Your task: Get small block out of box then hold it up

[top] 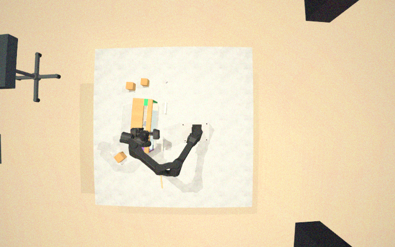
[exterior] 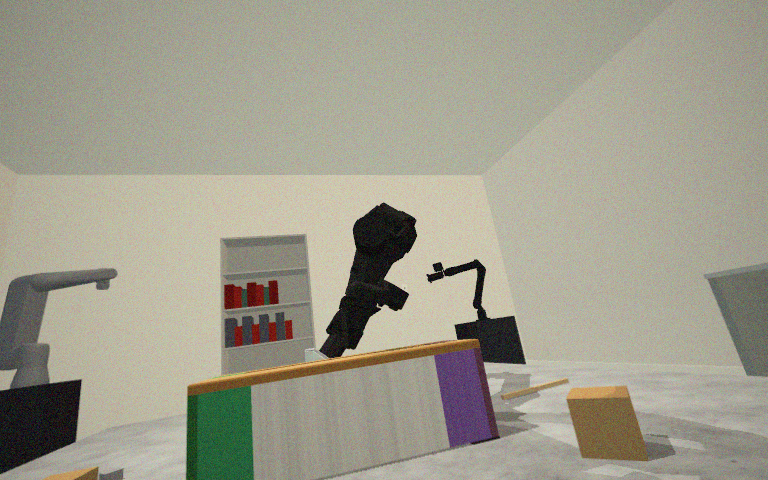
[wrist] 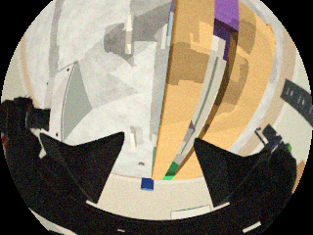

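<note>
The box [top: 137, 111] [exterior: 345, 407] [wrist: 180, 108] stands upright, with a long slot in its orange top. Its green end [top: 145, 102] [exterior: 220, 435] [wrist: 170, 169] and purple end [exterior: 461, 396] [wrist: 226, 12] are opposite each other. The clear front [top: 154, 116] faces the arm's base. Through the slot, a small grey shape [top: 145, 123] [wrist: 189, 132] shows; I cannot tell whether it is the block. My gripper [top: 147, 133] [wrist: 159, 139] is open and empty, above the box's purple half, and hides part of it in the overhead view.
Two orange cubes [top: 130, 85] [top: 144, 82] stand beyond the green end. Another cube [top: 120, 157] [exterior: 606, 421] is near the purple end. White bars [top: 165, 107] [wrist: 129, 34] lie before the clear front. A thin wooden stick [top: 161, 181] [exterior: 535, 388] lies past the purple end.
</note>
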Controlling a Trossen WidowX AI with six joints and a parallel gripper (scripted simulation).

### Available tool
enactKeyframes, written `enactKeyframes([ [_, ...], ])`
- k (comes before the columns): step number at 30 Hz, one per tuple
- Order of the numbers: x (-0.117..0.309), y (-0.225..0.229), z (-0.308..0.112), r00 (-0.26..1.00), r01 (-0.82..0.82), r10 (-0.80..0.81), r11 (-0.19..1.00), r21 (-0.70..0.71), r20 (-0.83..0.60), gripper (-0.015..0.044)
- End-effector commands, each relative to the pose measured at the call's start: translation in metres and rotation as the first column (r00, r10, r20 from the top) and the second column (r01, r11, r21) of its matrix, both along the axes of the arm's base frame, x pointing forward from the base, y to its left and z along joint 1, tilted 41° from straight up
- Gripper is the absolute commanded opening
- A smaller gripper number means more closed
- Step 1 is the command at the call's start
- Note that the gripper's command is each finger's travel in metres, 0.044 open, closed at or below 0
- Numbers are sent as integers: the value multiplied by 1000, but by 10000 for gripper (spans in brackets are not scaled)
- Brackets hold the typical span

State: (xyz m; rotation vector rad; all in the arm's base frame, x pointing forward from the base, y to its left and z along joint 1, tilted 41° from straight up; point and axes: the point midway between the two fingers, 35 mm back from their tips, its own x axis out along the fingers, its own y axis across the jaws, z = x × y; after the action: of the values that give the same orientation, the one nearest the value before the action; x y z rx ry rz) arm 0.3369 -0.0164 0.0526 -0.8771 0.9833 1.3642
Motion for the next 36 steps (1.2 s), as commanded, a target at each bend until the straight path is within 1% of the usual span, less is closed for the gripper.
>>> enactKeyframes([
  [1, -1, 6, -6, 1000, 4, -4, 1000, -2, -4, 400],
  [32, -8, 44, -40, 1000, 4, -4, 1000, 2, -4, 400],
  [36, -7, 41, -37, 1000, -1, 1, 1000, -4, -1, 400],
])
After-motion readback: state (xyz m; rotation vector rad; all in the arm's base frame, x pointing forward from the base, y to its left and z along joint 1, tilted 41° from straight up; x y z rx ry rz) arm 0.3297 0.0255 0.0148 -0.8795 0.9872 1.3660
